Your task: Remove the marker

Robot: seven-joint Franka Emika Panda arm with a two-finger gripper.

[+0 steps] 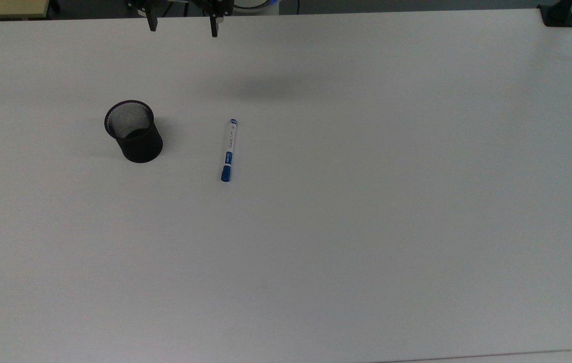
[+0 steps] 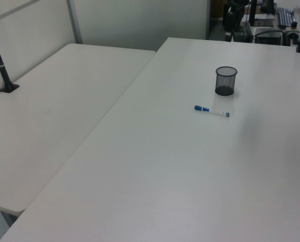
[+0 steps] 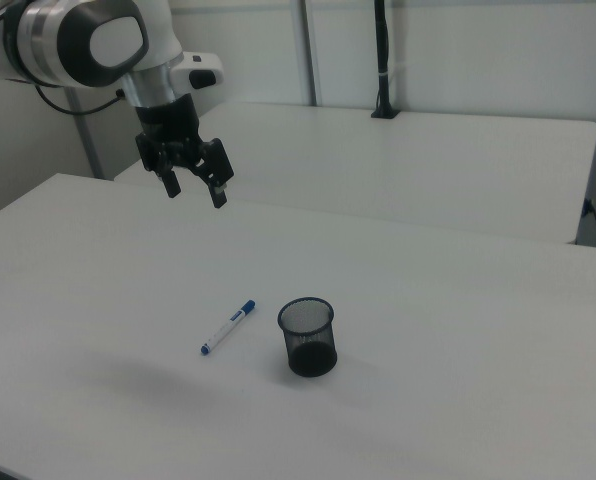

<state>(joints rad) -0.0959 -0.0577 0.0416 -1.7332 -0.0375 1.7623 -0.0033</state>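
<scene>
The marker (image 1: 228, 150) lies flat on the white table (image 1: 366, 201), white barrel with a blue cap, to the top view's right of the black mesh cup (image 1: 133, 131). The same marker (image 2: 211, 111) (image 3: 227, 327) rests beside the cup (image 2: 225, 80) (image 3: 308, 337) in the left and right views. My gripper (image 3: 193, 190) hangs high above the table, open and empty, well clear of the marker. Its two fingertips (image 1: 213, 31) poke in at the top view's upper edge.
A second white table (image 2: 54, 111) adjoins this one. A black clamp mount (image 1: 557, 15) sits at the top view's upper right corner. A black post (image 3: 382, 60) stands on the far table in the right view.
</scene>
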